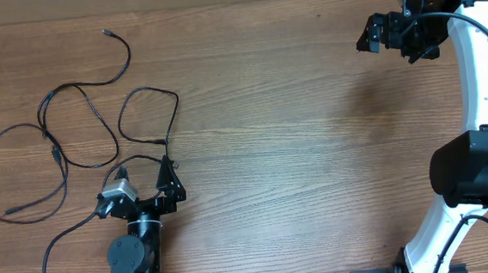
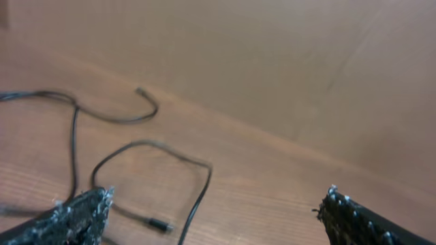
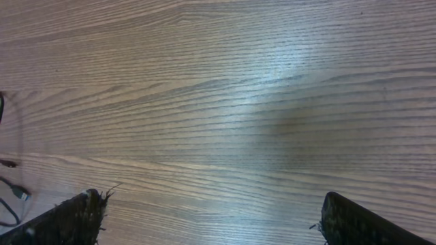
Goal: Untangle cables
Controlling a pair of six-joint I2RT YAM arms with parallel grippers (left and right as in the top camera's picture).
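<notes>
Thin black cables (image 1: 96,115) lying looped and crossed on left side of wooden worktop (image 1: 297,150), left gripper (image 1: 141,172) just beside nearest loop with fingers (image 2: 78,214) spread wide, holding nothing, right gripper (image 1: 394,31) at far right corner, well apart, likewise spread and empty.

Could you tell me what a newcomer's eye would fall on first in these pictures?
The tangle of thin black cables sprawls in overlapping loops across the left part of the brown wood-grain table. The left end effector sits open at the tangle's near edge, while the right end effector, also open, hangs apart over the far right corner.
</notes>
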